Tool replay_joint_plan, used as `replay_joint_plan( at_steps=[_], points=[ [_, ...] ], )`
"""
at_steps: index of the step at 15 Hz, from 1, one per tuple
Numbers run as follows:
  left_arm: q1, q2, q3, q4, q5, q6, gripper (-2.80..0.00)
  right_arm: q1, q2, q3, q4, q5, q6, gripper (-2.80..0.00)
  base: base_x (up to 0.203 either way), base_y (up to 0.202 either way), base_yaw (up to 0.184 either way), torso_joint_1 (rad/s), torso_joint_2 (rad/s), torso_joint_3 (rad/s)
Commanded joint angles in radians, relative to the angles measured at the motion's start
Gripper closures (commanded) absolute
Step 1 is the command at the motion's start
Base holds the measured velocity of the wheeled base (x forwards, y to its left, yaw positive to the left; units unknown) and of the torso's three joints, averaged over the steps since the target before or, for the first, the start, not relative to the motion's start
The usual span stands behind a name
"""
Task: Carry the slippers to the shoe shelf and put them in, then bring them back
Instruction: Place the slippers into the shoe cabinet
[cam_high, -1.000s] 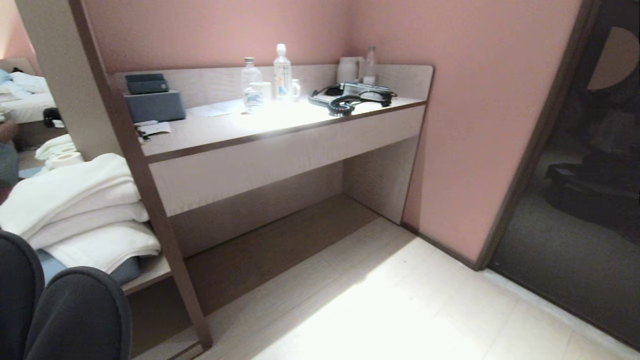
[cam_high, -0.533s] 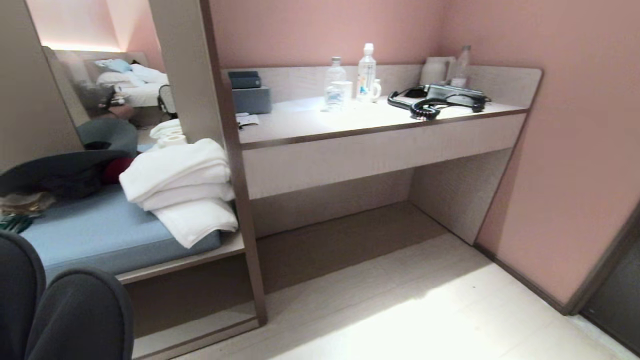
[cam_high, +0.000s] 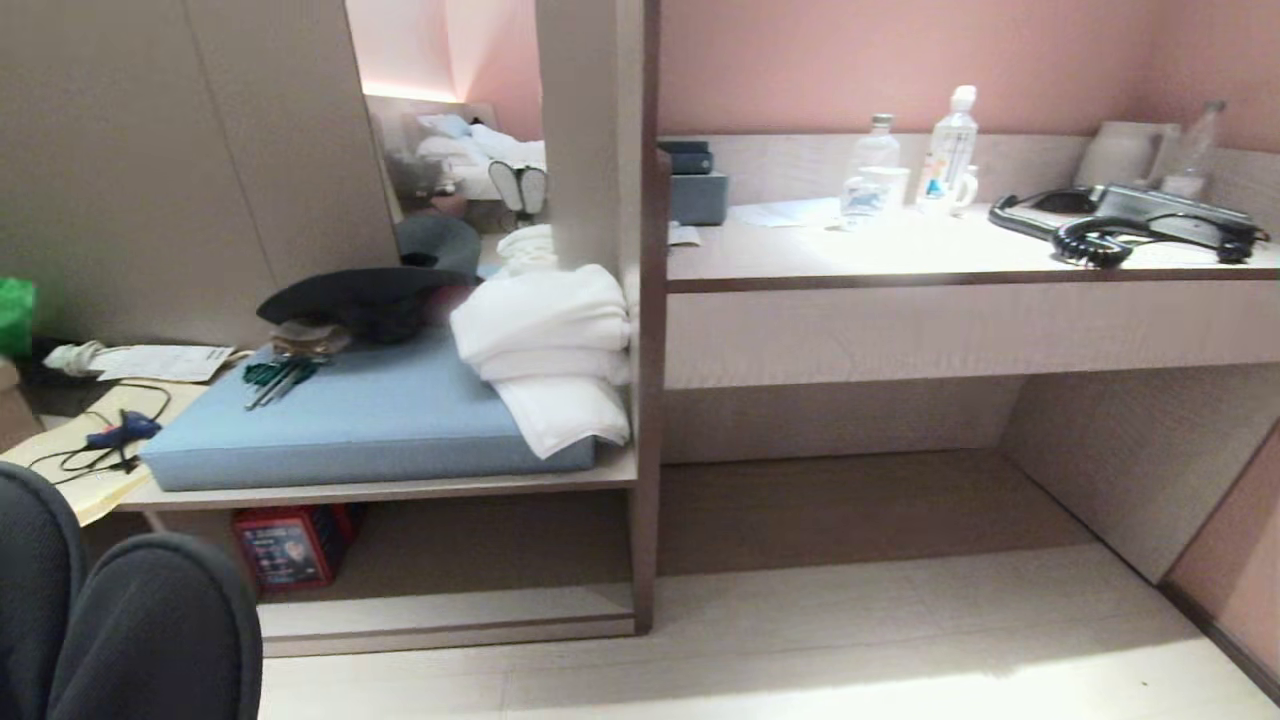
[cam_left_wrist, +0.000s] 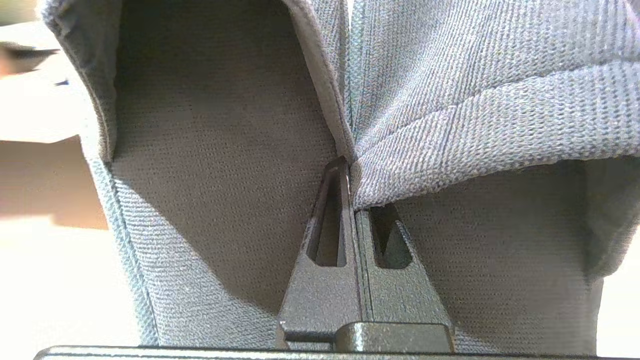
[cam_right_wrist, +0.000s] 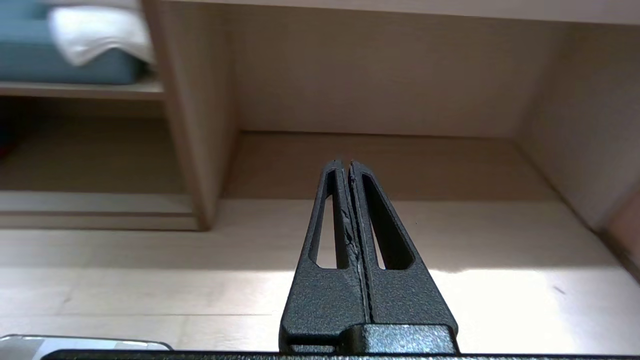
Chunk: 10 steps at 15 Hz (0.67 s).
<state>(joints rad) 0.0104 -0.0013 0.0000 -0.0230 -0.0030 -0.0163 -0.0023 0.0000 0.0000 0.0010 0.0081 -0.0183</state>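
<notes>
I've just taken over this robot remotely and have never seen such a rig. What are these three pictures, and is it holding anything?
The wide picture comes from the camera on the robot's head. It looks at a pale desk with bottles and a phone, and a low shelf bearing a blue cushion and folded white towels. The other two come from cameras on the wrists, behind the fingers. The left gripper is shut on the edges of the slippers, two grey-blue fabric ones side by side; they also show as dark rounded shapes in the head view's lower left corner. The right gripper is shut and empty, pointing at the floor under the desk.
</notes>
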Motion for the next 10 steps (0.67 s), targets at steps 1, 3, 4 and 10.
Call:
replay_joint_plan(
  at_steps=[1, 3, 4, 10],
  points=[
    [0.0, 0.001, 0.008, 0.0, 0.0, 0.001, 0.0, -0.001, 0.002, 0.0, 0.001, 0.001, 0.0, 0.0, 0.002, -0.011, 0.163, 0.0, 0.0, -0.002],
    [0.0, 0.001, 0.008, 0.0, 0.0, 0.001, 0.0, 0.001, 0.002, 0.0, 0.0, 0.0, 0.0, 0.0, -0.004, -0.009, 0.115, 0.004, 0.0, 0.005],
    [0.0, 0.001, 0.008, 0.0, 0.0, 0.002, 0.0, -0.001, 0.002, 0.0, -0.001, 0.0, -0.001, 0.0, 0.0, 0.0, 0.0, 0.0, 0.0, 0.0],
    [0.0, 0.001, 0.009, 0.0, 0.0, 0.002, 0.0, 0.0, 0.002, 0.0, -0.001, 0.0, -0.002, 0.0, 0.0, 0.0, 0.0, 0.0, 0.0, 0.0]
  ],
)
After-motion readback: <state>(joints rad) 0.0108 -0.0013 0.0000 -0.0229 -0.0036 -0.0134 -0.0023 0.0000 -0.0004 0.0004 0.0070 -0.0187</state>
